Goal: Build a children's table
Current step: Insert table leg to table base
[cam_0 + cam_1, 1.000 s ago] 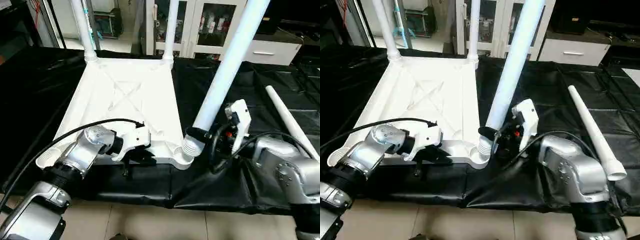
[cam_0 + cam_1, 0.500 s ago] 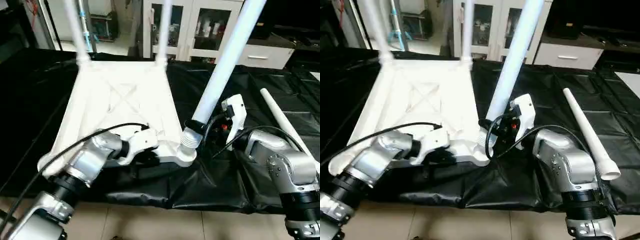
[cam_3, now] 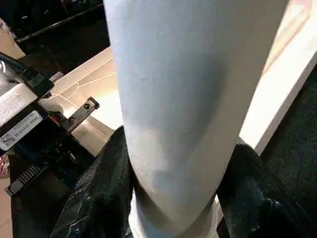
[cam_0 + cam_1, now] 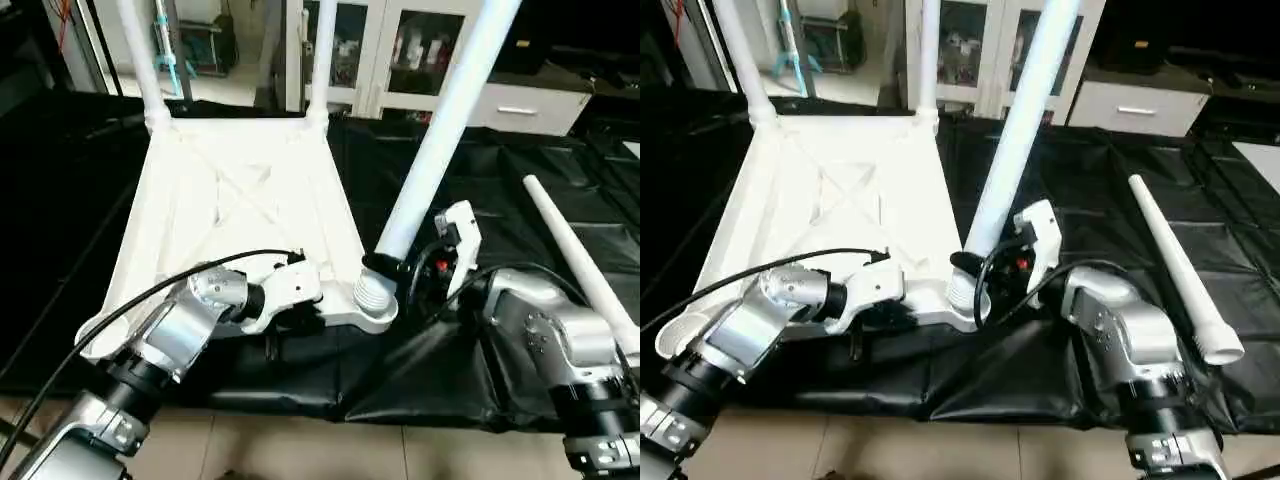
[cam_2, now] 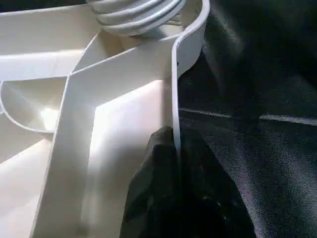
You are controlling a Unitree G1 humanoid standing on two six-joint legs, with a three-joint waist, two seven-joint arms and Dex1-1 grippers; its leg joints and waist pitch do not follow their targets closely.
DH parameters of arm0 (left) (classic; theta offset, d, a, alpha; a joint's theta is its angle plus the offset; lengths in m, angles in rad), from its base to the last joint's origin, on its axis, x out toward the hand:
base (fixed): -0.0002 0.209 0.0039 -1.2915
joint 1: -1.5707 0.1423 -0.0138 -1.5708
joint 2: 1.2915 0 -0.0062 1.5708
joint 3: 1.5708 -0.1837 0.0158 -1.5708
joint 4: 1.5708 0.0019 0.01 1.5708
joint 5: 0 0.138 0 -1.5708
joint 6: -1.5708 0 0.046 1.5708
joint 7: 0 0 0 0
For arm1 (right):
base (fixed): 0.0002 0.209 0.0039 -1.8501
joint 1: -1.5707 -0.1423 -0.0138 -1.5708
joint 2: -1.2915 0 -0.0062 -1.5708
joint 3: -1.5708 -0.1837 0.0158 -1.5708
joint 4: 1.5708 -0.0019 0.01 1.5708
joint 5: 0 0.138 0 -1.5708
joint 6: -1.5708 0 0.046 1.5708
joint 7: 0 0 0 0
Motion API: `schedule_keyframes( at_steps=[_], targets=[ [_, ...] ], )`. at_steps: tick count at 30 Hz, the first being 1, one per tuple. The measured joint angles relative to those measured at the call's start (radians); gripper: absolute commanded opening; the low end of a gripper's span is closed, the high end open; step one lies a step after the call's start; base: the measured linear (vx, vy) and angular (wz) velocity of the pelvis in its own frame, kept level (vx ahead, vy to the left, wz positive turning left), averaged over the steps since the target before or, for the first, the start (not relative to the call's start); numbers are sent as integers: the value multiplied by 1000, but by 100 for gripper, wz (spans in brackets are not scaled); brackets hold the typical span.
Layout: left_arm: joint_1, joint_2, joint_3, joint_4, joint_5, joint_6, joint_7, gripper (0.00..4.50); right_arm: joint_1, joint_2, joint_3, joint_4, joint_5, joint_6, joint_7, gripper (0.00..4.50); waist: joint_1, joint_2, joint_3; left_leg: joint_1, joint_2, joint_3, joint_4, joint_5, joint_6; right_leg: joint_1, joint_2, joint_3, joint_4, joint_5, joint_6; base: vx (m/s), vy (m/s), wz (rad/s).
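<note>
Black cloth covers the big work table (image 4: 500, 180), and on it the white plastic tabletop (image 4: 240, 210) lies upside down, its X-shaped ribs facing up, reaching from the near edge toward the far side on the left half. Two legs (image 4: 140, 60) stand upright in its far corners. A third leg (image 4: 440, 130) rises from the near right corner, leaning a little to the right, its ribbed foot sitting at the corner socket. A fourth leg (image 4: 580, 265) lies loose on the cloth well to the right, apart from the rest.

The right gripper (image 3: 173, 198) has its two black fingers (image 3: 99, 193) clamped on either side of that third leg, low down, just above the ribbed end. The left gripper (image 5: 173, 148) is pinched together on the thin rim along the tabletop's near edge, one finger inside the rim, the other outside, just left of the near right corner.
</note>
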Motion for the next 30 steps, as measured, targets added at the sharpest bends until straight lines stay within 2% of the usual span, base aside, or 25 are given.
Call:
schedule_keyframes(
  at_steps=[10, 20, 28, 30],
  targets=[
    [-16, 3, -9, 26, 12, -33, -5, 0, -21, -38, 46, 40, -38, -44, 76, 189, 2, -16, -5, 2, 0, 0, 0, 0, 0, 1, 0, 0, 0, 0, 0, 0, 0, 0],
    [-22, 5, -18, 33, 16, -55, -25, 0, 14, -99, 57, -1, -39, -25, 124, 189, 8, -16, -5, 2, 0, 0, -1, 0, 0, 1, 0, 0, 0, 0, 0, 0, 0, 0],
    [-27, 16, -19, 52, 12, -69, -51, 0, -16, -55, 70, 66, -58, -67, 118, 189, 3, -15, -5, 5, 0, 0, -1, 0, 0, 3, 0, 0, 0, 0, 0, 0, 0, 0],
    [-27, 24, -19, 54, 11, -70, -56, 0, -29, -44, 82, 85, -69, -85, 120, 189, -3, -15, -5, 7, 0, 0, -1, 0, -1, 6, 0, 0, 0, 0, 0, 0, 0, 0]
  ],
)
